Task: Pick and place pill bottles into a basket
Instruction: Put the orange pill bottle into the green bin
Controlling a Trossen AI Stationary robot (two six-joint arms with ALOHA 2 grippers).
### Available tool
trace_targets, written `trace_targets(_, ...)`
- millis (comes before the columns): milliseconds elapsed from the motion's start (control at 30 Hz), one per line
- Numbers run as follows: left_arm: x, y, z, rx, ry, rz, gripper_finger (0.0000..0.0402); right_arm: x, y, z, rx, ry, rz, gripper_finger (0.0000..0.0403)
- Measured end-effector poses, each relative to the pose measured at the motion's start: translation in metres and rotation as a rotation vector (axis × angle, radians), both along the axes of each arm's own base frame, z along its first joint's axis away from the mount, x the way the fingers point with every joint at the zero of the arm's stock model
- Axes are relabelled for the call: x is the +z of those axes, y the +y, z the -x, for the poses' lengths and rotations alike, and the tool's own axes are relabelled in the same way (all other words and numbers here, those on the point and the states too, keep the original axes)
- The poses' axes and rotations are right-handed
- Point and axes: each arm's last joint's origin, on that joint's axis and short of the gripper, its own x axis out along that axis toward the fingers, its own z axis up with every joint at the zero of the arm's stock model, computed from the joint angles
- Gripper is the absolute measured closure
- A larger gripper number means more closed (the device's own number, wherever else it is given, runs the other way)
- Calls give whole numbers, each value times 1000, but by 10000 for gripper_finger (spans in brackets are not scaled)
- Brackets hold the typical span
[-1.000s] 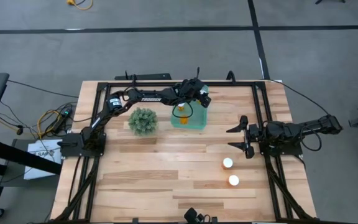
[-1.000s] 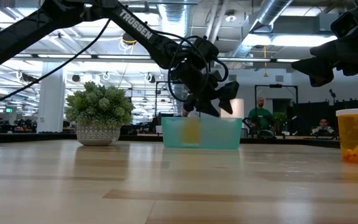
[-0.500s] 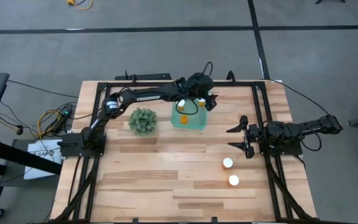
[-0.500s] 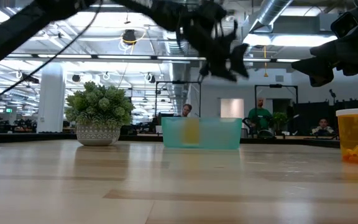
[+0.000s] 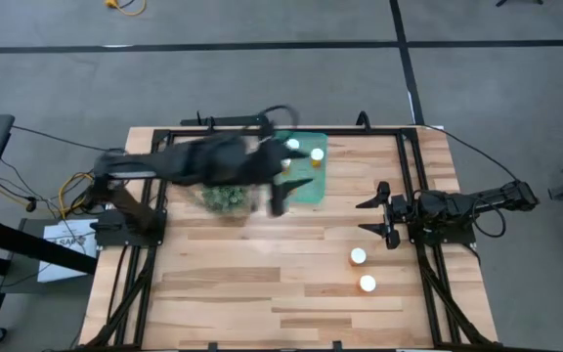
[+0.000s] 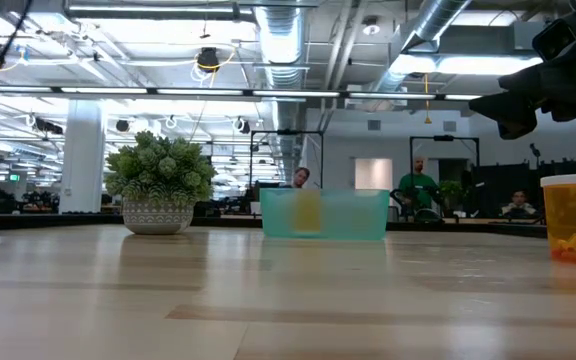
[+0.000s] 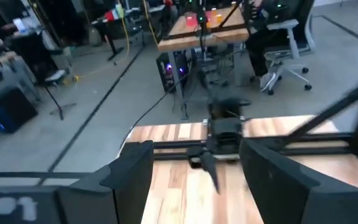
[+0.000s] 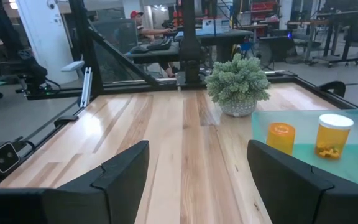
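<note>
Right now my left end effector has its fingers spread apart and holds nothing, blurred above the table between the plant and the basket. In the basket I see four pill bottles, and two more stand on the table just beside my right end effector, which waits open and empty.

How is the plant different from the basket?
The plant is bushy and rounded; the basket is a smooth, see-through teal box. The plant stands taller than the basket. The basket holds orange bottles; the plant sits in a patterned pot with no bottles. Both are greenish and stand side by side on the table.
</note>
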Motion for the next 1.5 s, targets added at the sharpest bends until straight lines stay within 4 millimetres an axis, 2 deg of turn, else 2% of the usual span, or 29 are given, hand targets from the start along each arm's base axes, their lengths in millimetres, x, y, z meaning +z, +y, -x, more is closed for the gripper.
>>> trace_targets(133, 23, -42, 54, -3, 2, -5, 171, 0, 0, 0, 0, 0, 0, 137)
trace_targets(233, 25, -73, 85, 6, 40, 2, 171, 0, 0, 0, -1, 0, 0, 137)
trace_targets(433, 8, -132, 134, 85, 115, -50, 171, 0, 0, 0, -1, 0, 0, 137)
trace_targets(533, -5, -153, 159, 143, 97, -96, 171, 0, 0, 0, -1, 0, 0, 137)
trace_targets(600, -18, -160, 173, 150, 103, -125, 171, 0, 0, 0, 0, 0, 0, 137)
trace_targets(700, -35, -159, 196, 99, 141, -106, 171, 0, 0, 0, -1, 0, 0, 137)
trace_targets(833, -63, -151, 216, 41, 144, -64, 171, 0, 0, 0, 0, 0, 0, 137)
trace_targets(1033, -112, -129, 242, -142, 39, 138, 171, 0, 0, 0, 0, 1, 0, 137)
trace_targets(1133, -140, -119, 249, -296, -43, 244, 171, 0, 0, 0, 0, 1, 1, 137)
trace_targets(1267, -174, -107, 255, -440, -124, 297, 171, 0, 0, 0, 0, 1, 1, 137)
trace_targets(1500, -211, -97, 262, -582, -153, 389, 171, 0, 0, 0, 0, 1, 1, 137)
